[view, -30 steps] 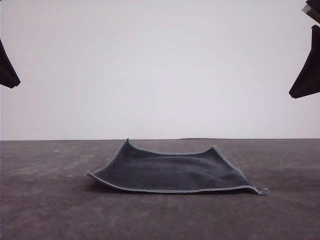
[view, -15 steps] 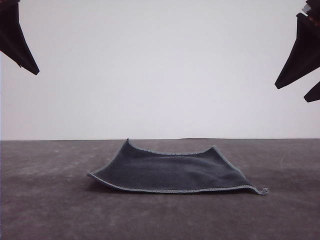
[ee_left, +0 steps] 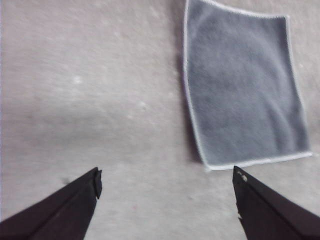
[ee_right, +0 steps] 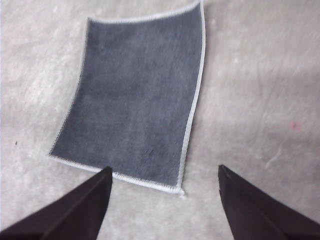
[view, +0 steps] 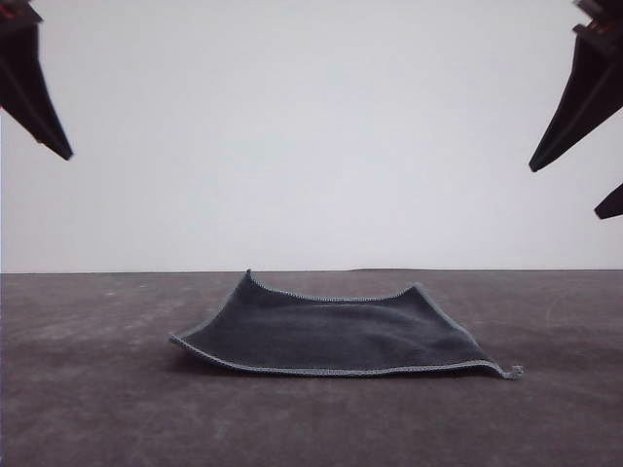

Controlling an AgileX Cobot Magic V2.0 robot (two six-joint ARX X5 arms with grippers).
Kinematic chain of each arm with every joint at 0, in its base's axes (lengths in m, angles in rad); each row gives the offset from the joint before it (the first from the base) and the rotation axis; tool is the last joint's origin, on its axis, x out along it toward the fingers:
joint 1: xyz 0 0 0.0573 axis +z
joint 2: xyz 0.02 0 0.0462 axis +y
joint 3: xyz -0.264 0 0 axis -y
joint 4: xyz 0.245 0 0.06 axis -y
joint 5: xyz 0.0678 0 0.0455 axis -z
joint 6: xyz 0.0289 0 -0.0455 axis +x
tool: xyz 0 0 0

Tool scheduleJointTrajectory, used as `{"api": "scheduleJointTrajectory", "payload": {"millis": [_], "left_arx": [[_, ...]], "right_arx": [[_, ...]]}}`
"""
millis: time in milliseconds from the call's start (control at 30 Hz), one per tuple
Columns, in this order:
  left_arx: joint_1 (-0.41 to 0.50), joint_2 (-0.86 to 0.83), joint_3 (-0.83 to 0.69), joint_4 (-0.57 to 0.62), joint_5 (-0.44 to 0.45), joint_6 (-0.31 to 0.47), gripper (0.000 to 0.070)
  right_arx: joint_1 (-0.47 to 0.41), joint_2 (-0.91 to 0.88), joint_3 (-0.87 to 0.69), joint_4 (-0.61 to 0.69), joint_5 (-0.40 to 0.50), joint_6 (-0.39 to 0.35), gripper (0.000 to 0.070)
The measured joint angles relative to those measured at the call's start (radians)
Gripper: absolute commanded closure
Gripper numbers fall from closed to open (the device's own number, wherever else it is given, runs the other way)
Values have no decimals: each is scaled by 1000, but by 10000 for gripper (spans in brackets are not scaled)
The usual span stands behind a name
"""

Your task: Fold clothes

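Note:
The clothes (view: 331, 336) are one small square cloth lying spread on the table's middle, dark grey side up, with light stitched edging and slightly lifted back corners. A dark finger (view: 31, 92) of my left gripper hangs high at the far left, well above and left of the cloth. In the left wrist view the left gripper (ee_left: 166, 174) is open and empty, and the cloth (ee_left: 245, 85) lies beyond its right finger. My right gripper (view: 567, 191) hangs high at the far right. The right wrist view shows it (ee_right: 164, 170) open above the near edge of the cloth (ee_right: 135, 95).
The table (view: 97, 409) is a dark grey felt-like surface running to a plain white wall (view: 311, 136) behind. Bare tabletop surrounds the cloth on all sides.
Both arms have swung inward from the frame's edges, so more of each gripper's fingers shows at the top corners. The cloth has not moved.

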Motion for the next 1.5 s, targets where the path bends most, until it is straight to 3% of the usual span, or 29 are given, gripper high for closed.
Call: {"api": "scheduleJointTrajectory", "payload": {"millis": [233,500,733,1033,1500], "left_arx": [[0,185,92,22,71,-6,188],[0,432,201,123,153,-2,188],[-9,636,327,235,156,5,188],[-39,886,548,266,156,12,187],[-123,1094,707,270,157,20,187]], "right_arx": [[-32,191,95,-3,-43,-1,284],[-62,493,280,12,-44,-91,284],[-66,718,411,103,-71,-134,284],[-66,941,603,125,-78,-136,284],[-69,1104,710,163,-145,-135,285]]}}
